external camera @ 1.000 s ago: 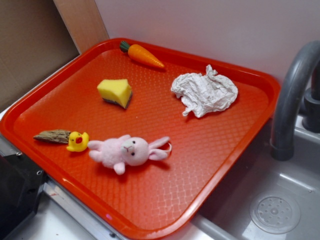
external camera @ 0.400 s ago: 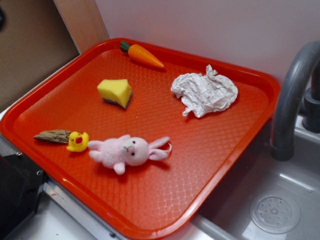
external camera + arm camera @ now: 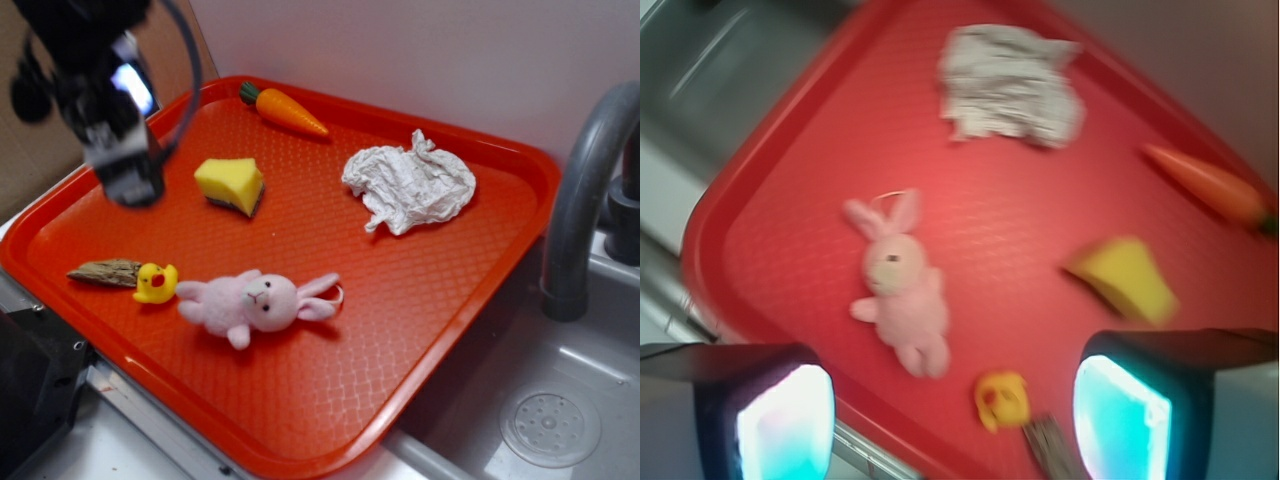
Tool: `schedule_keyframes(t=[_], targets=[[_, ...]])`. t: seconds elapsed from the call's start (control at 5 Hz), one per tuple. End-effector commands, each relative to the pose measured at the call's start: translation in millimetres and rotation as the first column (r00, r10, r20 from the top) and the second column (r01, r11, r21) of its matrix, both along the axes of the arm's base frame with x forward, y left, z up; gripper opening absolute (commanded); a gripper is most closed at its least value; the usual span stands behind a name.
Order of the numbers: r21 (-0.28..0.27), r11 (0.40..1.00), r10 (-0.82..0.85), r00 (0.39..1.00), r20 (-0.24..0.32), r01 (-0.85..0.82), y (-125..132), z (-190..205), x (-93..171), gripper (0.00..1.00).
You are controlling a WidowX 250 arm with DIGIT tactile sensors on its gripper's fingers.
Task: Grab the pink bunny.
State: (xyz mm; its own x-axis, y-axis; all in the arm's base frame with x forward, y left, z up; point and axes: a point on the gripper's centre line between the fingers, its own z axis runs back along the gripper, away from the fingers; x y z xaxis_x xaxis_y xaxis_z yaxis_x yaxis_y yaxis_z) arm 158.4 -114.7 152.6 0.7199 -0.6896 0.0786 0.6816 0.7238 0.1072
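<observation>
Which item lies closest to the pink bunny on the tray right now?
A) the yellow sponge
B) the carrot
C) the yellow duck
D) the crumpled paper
C: the yellow duck sits just beside the pink bunny near the tray's front edge, while the other items lie farther back.

- An orange tray (image 3: 440,300) lies on the counter beside a grey sink (image 3: 560,400).
- A tap (image 3: 585,190) rises at the right.
</observation>
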Motion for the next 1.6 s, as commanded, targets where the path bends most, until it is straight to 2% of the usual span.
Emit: schedule_keyframes(t=[0.0, 0.2, 0.4, 0.6, 0.8, 1.0, 1.2, 1.4], targets=[[0.046, 0.961, -0.270, 0.962, -0.049, 0.273, -8.4, -56.2, -11.3, 1.00], [0.073, 0.962, -0.257, 0.963, -0.086, 0.263, -1.4, -74.5, -9.2, 1.00], [0.051, 0.964, -0.253, 0.960, -0.120, 0.261, -2.7, -94.8, -7.0, 1.00], [0.015, 0.969, -0.243, 0.963, -0.115, 0.247, -7.5, -114.4, -2.0, 1.00], [-0.031, 0.983, -0.185, 0.977, -0.105, 0.182, -8.8, -128.7, 1.7, 0.80], [-0.041, 0.993, -0.115, 0.990, -0.086, 0.112, -4.8, -123.7, 1.7, 0.00], [0.040, 0.998, 0.047, 0.994, -0.098, -0.043, -2.0, -114.3, 5.1, 0.00], [0.148, 0.949, 0.299, 0.943, -0.147, -0.278, 12.0, -63.8, 21.2, 0.00]])
